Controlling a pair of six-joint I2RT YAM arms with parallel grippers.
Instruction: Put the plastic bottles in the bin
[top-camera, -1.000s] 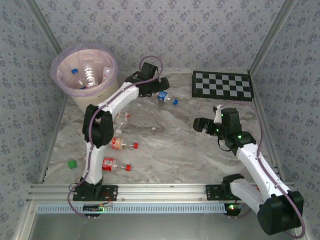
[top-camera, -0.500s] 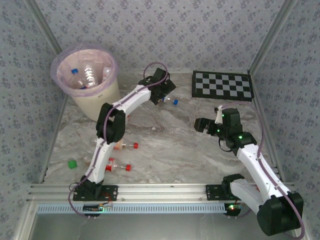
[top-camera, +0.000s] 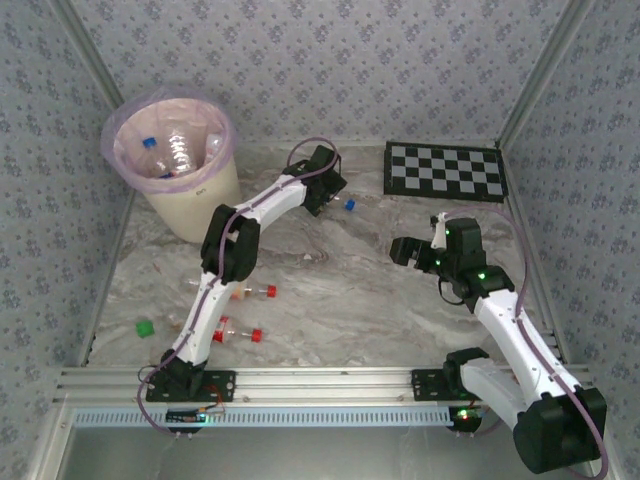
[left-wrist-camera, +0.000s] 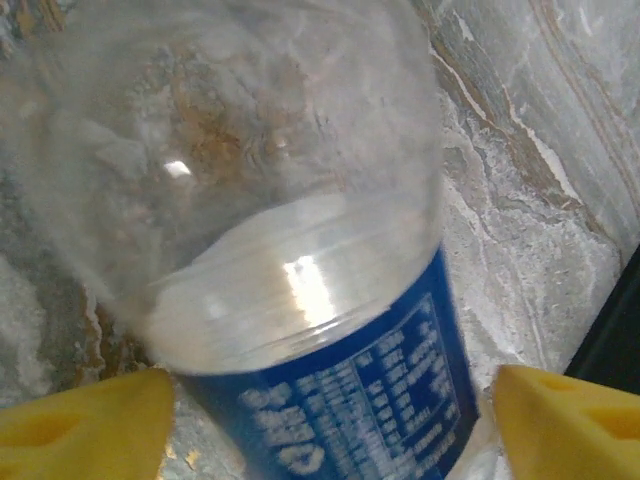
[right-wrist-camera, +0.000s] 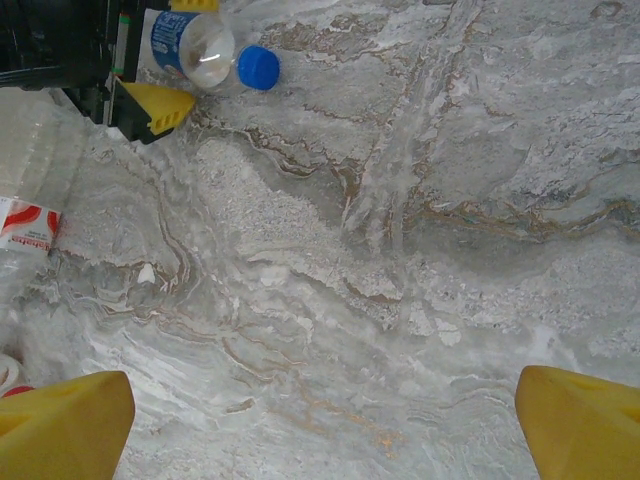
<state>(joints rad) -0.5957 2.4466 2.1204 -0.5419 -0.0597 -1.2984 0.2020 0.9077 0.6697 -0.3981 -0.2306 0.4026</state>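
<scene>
Because blue-label bottle (left-wrist-camera: 270, 230) lay on marble tabletop (right-wrist-camera: 400, 250) well apart from bin (top-camera: 195, 205), left gripper (left-wrist-camera: 330, 425) straddled its body, fingers (left-wrist-camera: 80, 420) spread, not yet pinching, likely lining up grasp. Right gripper (right-wrist-camera: 325, 420) hung spread wide, empty.

Bottle (left-wrist-camera: 300, 250) was clear glossy plastic, its blue label (left-wrist-camera: 360, 420) shiny. Surface (right-wrist-camera: 400, 300) looked like grey veined marble, smooth, low sheen. Bin (top-camera: 185, 200) cream matt plastic; liner bag (top-camera: 130, 150) thin translucent pink film. Front rail (top-camera: 320, 380) ribbed bare metal.

Even bright light, glare on blurred bottle (left-wrist-camera: 310, 290)
</scene>
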